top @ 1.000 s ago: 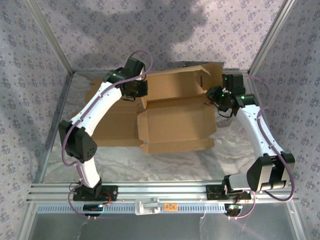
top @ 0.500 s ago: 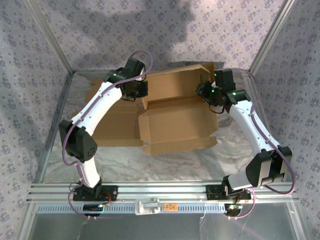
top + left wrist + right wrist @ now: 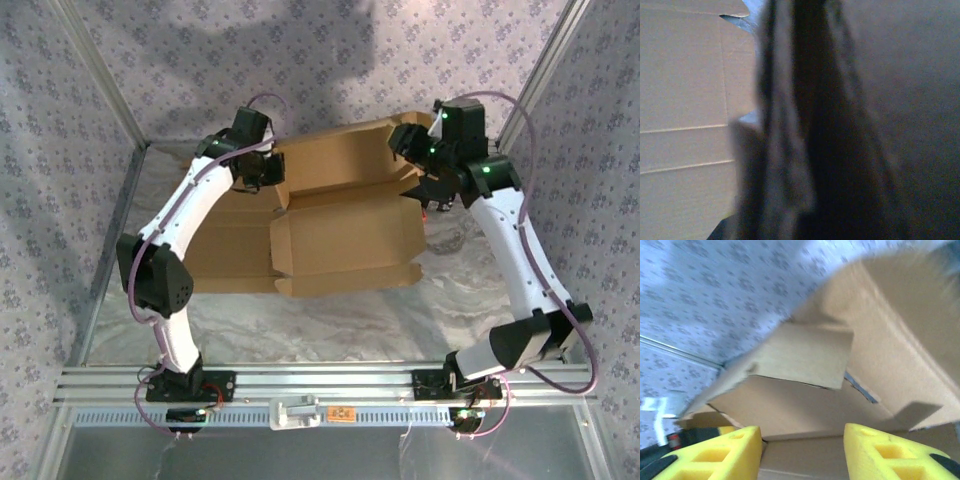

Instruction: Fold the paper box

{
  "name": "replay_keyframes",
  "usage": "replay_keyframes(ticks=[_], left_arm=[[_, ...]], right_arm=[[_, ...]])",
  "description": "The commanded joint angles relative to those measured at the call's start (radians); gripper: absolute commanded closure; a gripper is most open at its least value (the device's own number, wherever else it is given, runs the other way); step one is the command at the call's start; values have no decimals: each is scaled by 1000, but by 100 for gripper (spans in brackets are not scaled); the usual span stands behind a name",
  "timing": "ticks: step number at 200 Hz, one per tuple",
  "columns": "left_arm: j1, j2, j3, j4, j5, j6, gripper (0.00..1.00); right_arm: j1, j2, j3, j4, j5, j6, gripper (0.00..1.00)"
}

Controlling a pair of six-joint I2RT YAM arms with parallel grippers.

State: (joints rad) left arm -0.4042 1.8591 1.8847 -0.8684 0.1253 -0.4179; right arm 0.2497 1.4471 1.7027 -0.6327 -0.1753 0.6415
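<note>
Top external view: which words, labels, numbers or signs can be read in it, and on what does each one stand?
No text here can be read.
Orange label on the front rail: dark marks, too small to read.
Paper box: plain brown card, no print to see.

Paper box (image 3: pixel 340 235): brown cardboard, matt, with pressed crease lines. My arms (image 3: pixel 190 215) are smooth, glossy white plastic with matt black joints, and the pads (image 3: pixel 890 457) on my right end effector (image 3: pixel 802 455) are matt yellow plastic or rubber with moulded holes. Tabletop (image 3: pixel 330 320) is a smooth, grey-and-white, marble-patterned surface; the rail (image 3: pixel 300 378) at its near edge is bare ribbed metal; the walls (image 3: pixel 200 70) are matt and flower-printed, cloth or paper, can't tell.
</note>
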Motion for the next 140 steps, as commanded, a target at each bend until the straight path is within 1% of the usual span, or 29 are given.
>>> replay_keyframes(ticks=[1, 8, 13, 30, 50, 61, 72, 95, 111, 126, 140], left_arm=[[35, 43, 60, 58, 129, 39, 100], [44, 55, 89, 63, 160, 45, 100], [49, 61, 90, 71, 182, 47, 100], [67, 69, 73, 129, 273, 37, 100], [79, 93, 71, 184, 400, 14, 100], [79, 113, 71, 220, 457, 4, 100], [80, 128, 71, 236, 489, -12, 100], [84, 154, 78, 246, 535, -38, 100], [87, 171, 93, 229, 545, -44, 100], [87, 181, 106, 206, 543, -42, 100], [88, 183, 107, 197, 541, -42, 100]], right_arm=[[-36, -66, 49, 20, 14, -61, 50], [-61, -88, 37, 27, 18, -38, 48], [-85, -104, 19, 72, 12, -22, 47], [-182, -148, -67, 195, -70, 76, 44], [-294, -133, -120, 316, -228, 152, 50], [-330, -101, -127, 374, -322, 164, 52], [-366, -60, -118, 430, -434, 160, 56], [-396, 16, -67, 431, -578, 86, 59], [-408, 48, -54, 500, -669, 108, 59], [-406, 77, -26, 537, -727, 123, 59], [-389, 94, 7, 500, -764, 87, 58]])
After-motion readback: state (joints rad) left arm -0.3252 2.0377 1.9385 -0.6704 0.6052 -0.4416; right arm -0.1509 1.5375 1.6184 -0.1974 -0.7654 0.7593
